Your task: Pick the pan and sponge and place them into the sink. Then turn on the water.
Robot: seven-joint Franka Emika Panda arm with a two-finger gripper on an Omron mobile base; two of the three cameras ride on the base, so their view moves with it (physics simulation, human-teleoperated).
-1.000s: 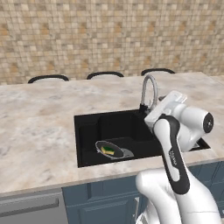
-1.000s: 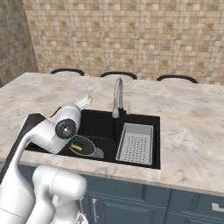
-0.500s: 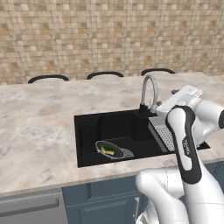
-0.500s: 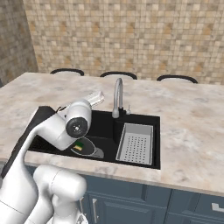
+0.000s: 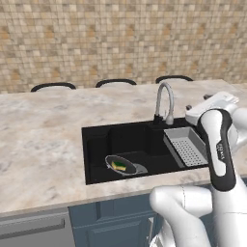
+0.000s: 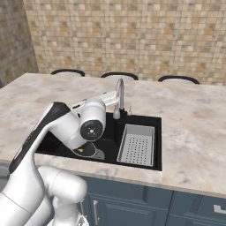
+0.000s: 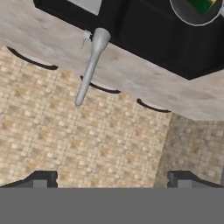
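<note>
A black sink [image 5: 101,144] is set into a pale marbled counter [image 5: 43,144], in front of a tan tiled wall. Inside the sink, toward its front left, lies the round black pan [image 5: 123,165], and the sponge [image 5: 118,166], green on top with a yellow edge, rests inside the pan. From the hand view the pan [image 7: 197,12] shows at the top right with the sponge [image 7: 202,5] in it. A grey perforated drainer tray [image 5: 185,145] sits in the right part of the sink. A curved silver faucet [image 5: 164,102] rises from the counter just behind the sink, between the pan side and the tray; no stream runs from it. The white robot arm reaches up to the right of the sink, its hand raised near the faucet. The gripper [image 7: 111,179] is spread wide and holds nothing: its two dark fingertips [image 7: 41,178] stand far apart at the bottom of the hand view. Three dark chair backs [image 5: 116,82] show beyond the counter's far edge.
</note>
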